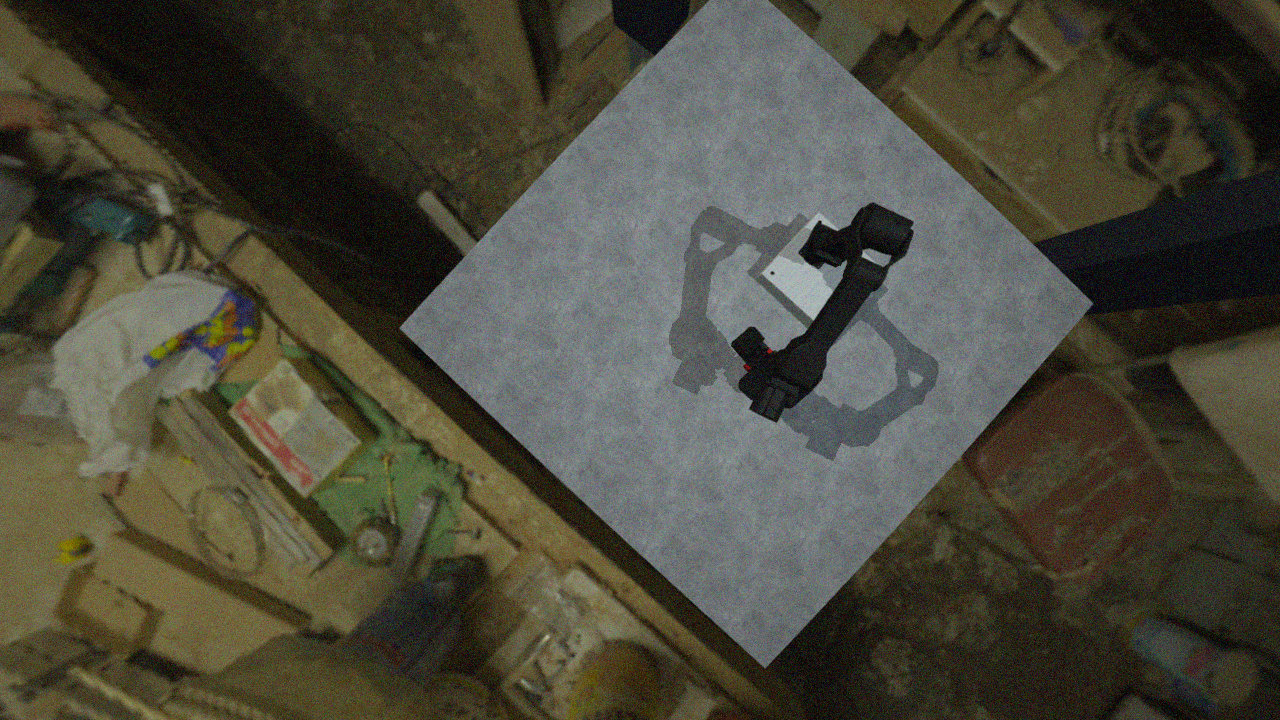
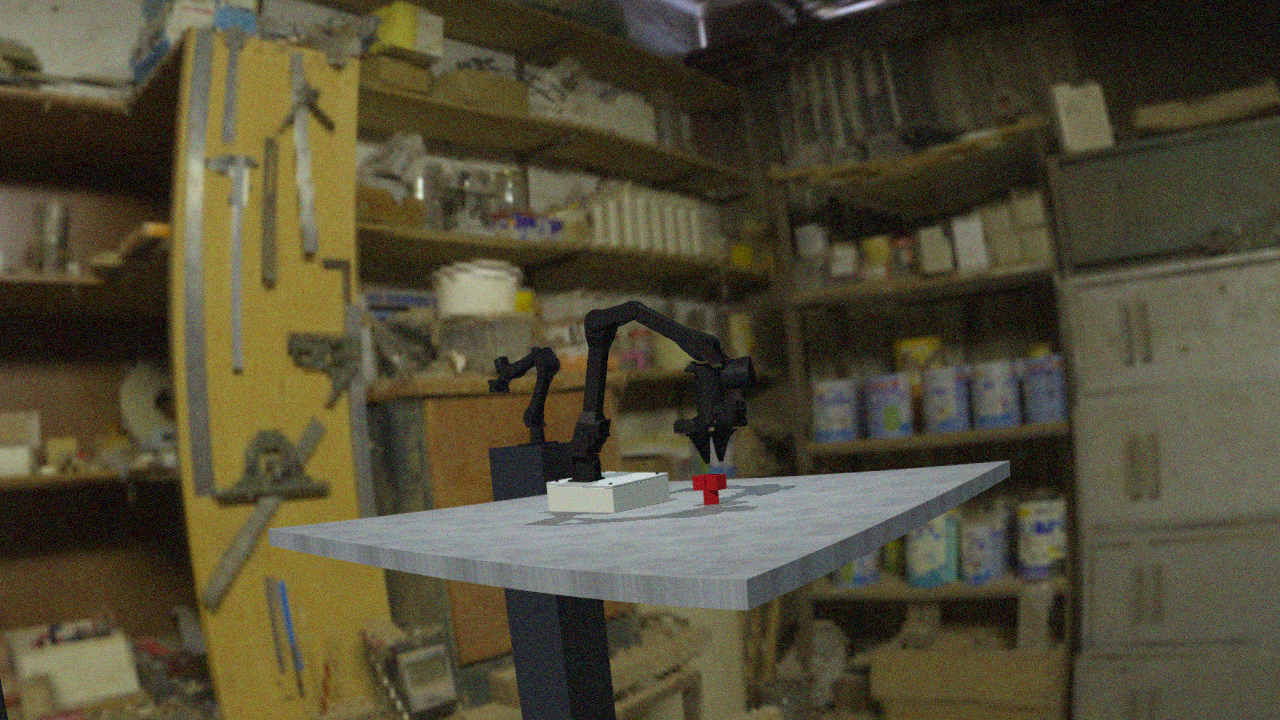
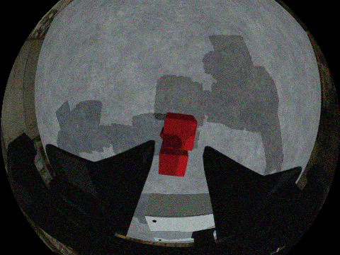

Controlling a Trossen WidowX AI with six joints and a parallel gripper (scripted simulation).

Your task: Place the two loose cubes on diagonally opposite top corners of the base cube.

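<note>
Two red upper cubes (image 3: 180, 129) (image 3: 173, 163) rest side by side atop the red base cube (image 2: 711, 497), which stands on the gray tabletop (image 1: 572, 358) (image 2: 626, 555) (image 3: 117, 64). The gripper (image 2: 714, 458) (image 3: 180, 149) hangs above them, fingers parted about halfway, grasping nothing. The gap between the upper cubes is unclear.
</note>
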